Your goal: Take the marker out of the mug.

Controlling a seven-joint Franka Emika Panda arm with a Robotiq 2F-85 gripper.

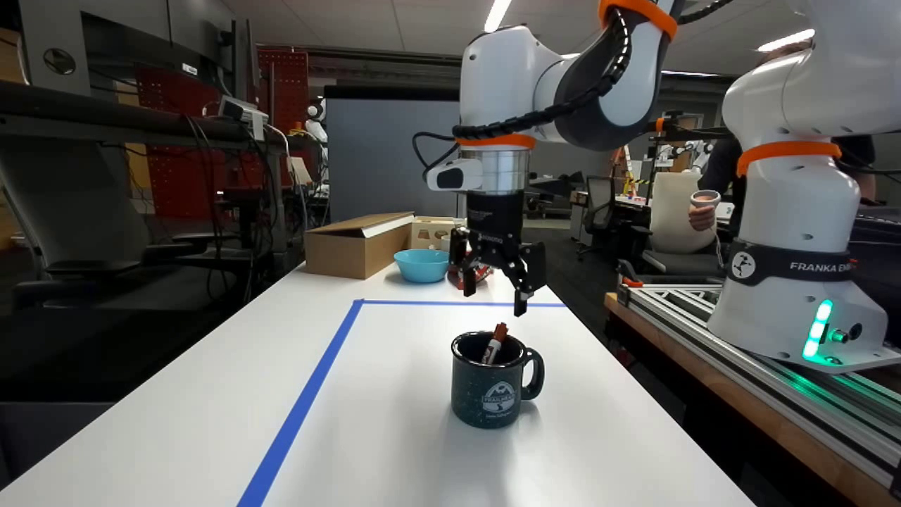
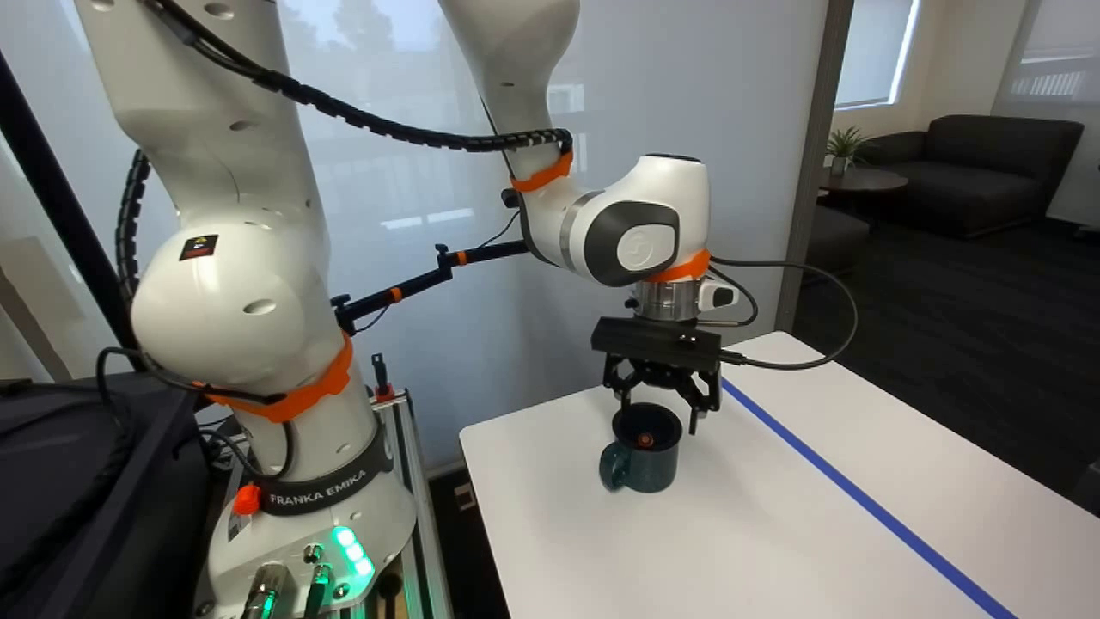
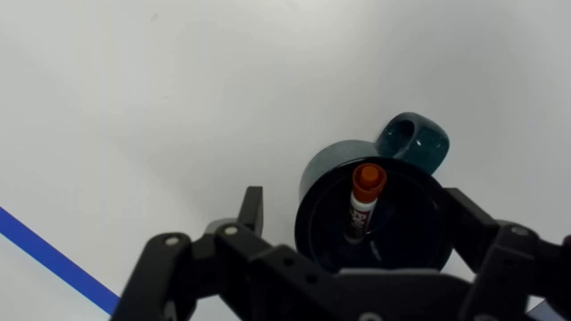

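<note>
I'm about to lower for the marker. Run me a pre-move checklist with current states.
1. Gripper open: ok.
2. Mug upright on table: ok.
3. Marker in mug, orange cap up: ok, leaning.
4. Clear path down for fingers: not ok, likely; one overlaps the mug in the wrist view.
5. Fingertips down at the marker: not ok; they look above it in an exterior view.
6. Marker loose enough to lift: cannot tell.

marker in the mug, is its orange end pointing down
No, the marker leans with its orange end up, poking out of the mug.
</note>
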